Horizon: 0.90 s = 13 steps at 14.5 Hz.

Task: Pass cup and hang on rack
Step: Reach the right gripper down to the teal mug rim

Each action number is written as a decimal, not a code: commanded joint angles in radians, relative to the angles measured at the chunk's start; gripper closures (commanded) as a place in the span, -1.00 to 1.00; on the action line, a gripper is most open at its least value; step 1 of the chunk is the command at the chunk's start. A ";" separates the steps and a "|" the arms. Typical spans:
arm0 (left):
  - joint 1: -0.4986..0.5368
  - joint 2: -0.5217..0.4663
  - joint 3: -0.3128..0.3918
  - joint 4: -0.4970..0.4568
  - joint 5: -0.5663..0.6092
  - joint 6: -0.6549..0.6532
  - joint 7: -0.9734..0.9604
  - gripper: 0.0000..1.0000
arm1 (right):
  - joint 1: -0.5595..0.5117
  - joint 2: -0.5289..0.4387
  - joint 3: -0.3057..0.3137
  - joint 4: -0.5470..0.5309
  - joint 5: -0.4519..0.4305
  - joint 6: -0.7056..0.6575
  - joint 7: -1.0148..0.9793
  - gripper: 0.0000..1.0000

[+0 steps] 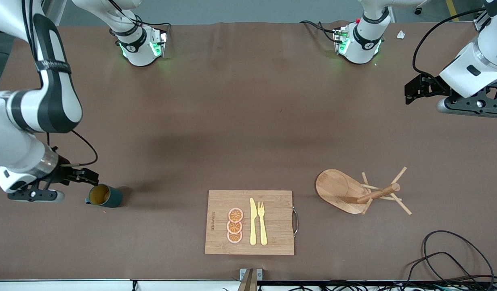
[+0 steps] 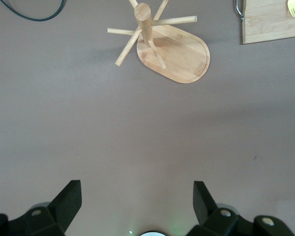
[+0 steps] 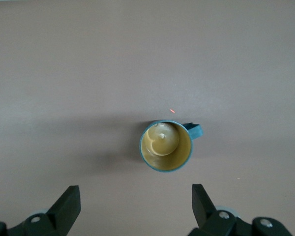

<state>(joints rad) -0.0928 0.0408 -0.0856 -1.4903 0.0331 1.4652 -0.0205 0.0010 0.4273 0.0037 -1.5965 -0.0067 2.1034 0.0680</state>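
Cup (image 1: 105, 196): stood upright on the surface at the right arm's end, mustard inside seen from above in the right wrist view (image 3: 166, 145), handle to one side.
Right end effector (image 1: 76, 177): held above the surface just beside the cup, not touching it; fingers (image 3: 64, 206) spread wide apart, nothing between them; the cup is seen ahead of the gap.
Rack (image 1: 353, 192): stood on the surface toward the left arm's end, beside the cutting board (image 1: 249, 222); pegs bare.
Left end effector (image 2: 135, 209): held in the air over bare surface at the left arm's end, well apart from the rack (image 2: 167, 46); fingers spread apart, empty.
Cutting board: knife, fork and orange slices are carried.
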 commanded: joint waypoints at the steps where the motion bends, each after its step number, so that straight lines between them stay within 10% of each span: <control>1: -0.001 0.008 0.000 0.024 -0.016 -0.014 0.011 -1.00 | 0.019 0.068 -0.001 0.009 -0.001 0.052 0.036 -1.00; 8: -0.001 0.008 0.000 0.022 -0.018 -0.014 0.010 -1.00 | 0.016 0.208 -0.002 0.009 -0.018 0.185 0.029 -0.93; 13: 0.001 0.008 0.000 0.022 -0.018 -0.016 0.010 -1.00 | 0.008 0.226 -0.002 -0.002 -0.022 0.184 0.007 0.00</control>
<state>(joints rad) -0.0950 0.0417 -0.0864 -1.4895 0.0331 1.4652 -0.0203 0.0170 0.6525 -0.0015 -1.5947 -0.0108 2.2859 0.0851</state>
